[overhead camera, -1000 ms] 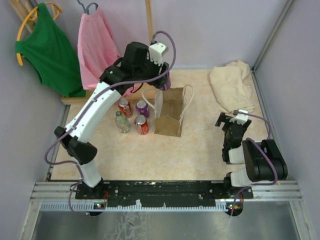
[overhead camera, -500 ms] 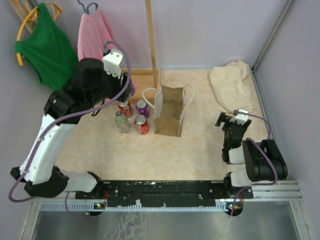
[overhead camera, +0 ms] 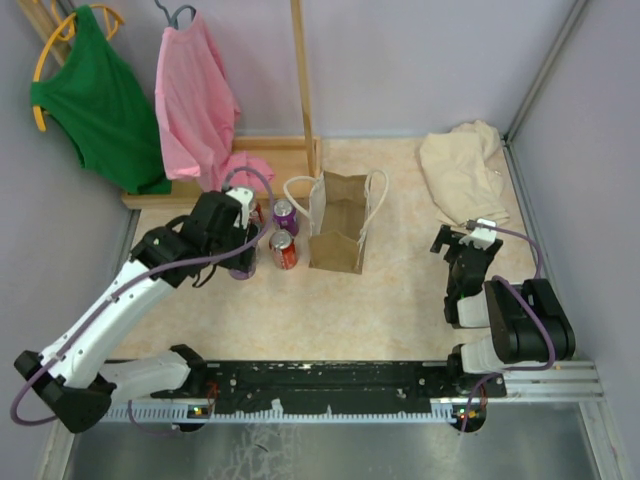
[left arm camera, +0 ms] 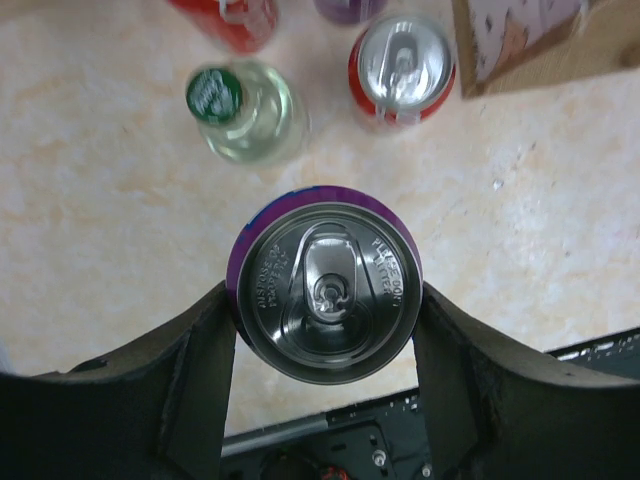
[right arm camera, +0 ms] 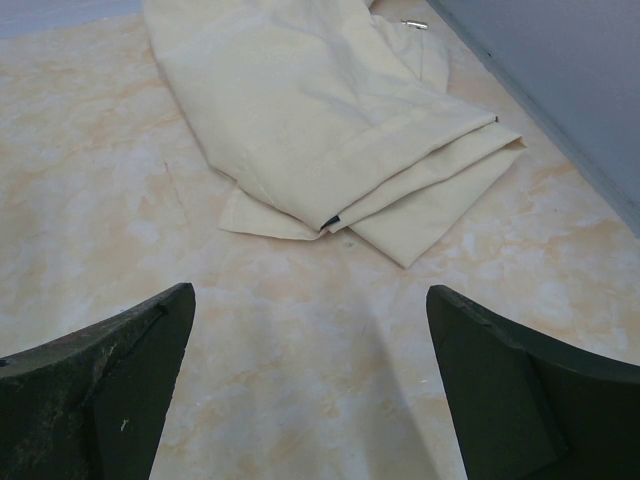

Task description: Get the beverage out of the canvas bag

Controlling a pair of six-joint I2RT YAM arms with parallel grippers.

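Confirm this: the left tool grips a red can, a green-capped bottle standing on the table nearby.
Wrong on colour: the can gripped by the left tool is purple, not red; the left wrist view shows it. The green-capped bottle stands nearby on the table.

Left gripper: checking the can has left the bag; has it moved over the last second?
Yes. The left gripper, shut on a purple can, swung from above the canvas bag leftward and nearer, to the bag's left.
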